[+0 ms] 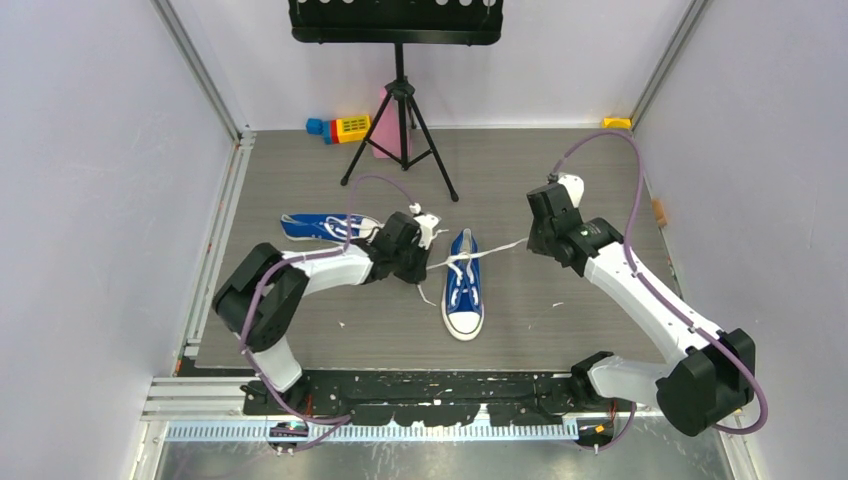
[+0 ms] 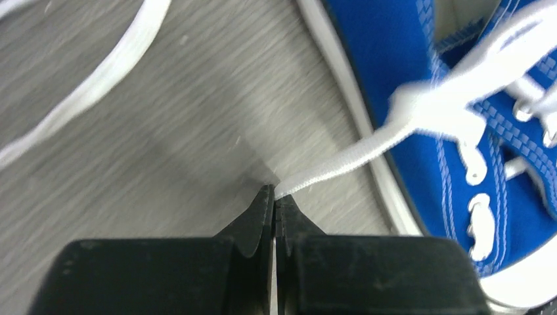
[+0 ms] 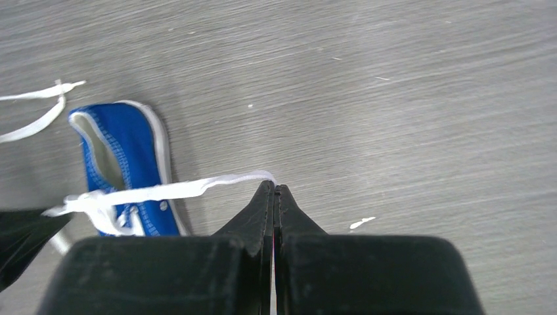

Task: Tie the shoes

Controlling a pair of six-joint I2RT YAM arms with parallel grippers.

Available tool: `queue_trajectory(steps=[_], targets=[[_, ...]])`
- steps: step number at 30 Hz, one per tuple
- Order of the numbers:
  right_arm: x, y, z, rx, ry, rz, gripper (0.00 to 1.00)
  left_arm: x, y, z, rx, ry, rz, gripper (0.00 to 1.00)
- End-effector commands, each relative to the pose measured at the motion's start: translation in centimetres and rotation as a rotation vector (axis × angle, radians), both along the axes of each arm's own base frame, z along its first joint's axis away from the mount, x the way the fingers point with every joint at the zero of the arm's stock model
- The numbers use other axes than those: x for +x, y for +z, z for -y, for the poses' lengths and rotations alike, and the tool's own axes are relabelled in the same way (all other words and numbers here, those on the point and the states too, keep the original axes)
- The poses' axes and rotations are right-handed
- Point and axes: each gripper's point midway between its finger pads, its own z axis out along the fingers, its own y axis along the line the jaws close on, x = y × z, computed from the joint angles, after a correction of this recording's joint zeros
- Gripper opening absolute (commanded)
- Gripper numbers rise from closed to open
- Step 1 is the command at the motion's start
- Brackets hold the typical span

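The near sneaker (image 1: 464, 285) lay toe forward. Just left of it the left gripper (image 2: 274, 197) clamped one lace end (image 2: 341, 161) — off to its right, the right gripper (image 3: 274, 190) clamped the other lace end (image 3: 171, 190). The far sneaker (image 1: 325, 227) lay behind-left of it.

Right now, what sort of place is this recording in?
Probably a lab test booth for robots: white walls framed by metal posts, a grey table, and a tripod stand at the back.

Bright, even light; faint shadows; shoe (image 2: 394, 65) blurred close-up.
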Motion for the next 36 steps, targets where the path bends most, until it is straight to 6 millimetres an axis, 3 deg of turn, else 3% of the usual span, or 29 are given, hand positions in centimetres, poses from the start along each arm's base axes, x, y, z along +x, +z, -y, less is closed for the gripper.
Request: queue_trajectory(steps=[1, 8, 16, 25, 31, 33, 36], targets=[[-0.5, 0.8, 3.8, -0.063, -0.182, 0.046, 0.00, -0.1, 3.1, -3.8, 0.004, 0.136, 0.045, 0.00], [-2.2, -0.4, 8.9, -0.111, -0.450, 0.012, 0.00, -2.6, 5.9, -7.4, -0.037, 0.237, 0.064, 0.00], [-4.5, -3.5, 12.1, -0.137, -0.644, -0.042, 0.00, -4.7, 3.5, -10.0, -0.015, 0.337, -0.077, 0.00], [-5.4, -6.9, 12.7, -0.103, -0.670, -0.101, 0.00, -4.7, 0.7, -11.6, 0.062, 0.397, -0.162, 0.00], [-4.5, -7.1, 11.1, -0.033, -0.565, -0.101, 0.00, -4.5, 1.7, -10.5, 0.019, 0.346, -0.147, 0.01], [-4.1, -6.8, 9.9, 0.001, -0.481, -0.116, 0.03, -4.5, 2.3, -10.0, 0.025, 0.314, -0.126, 0.16], [-3.7, -5.9, 8.7, 0.054, -0.416, -0.104, 0.33, -4.3, 3.5, -9.2, 0.052, 0.271, -0.071, 0.39]])
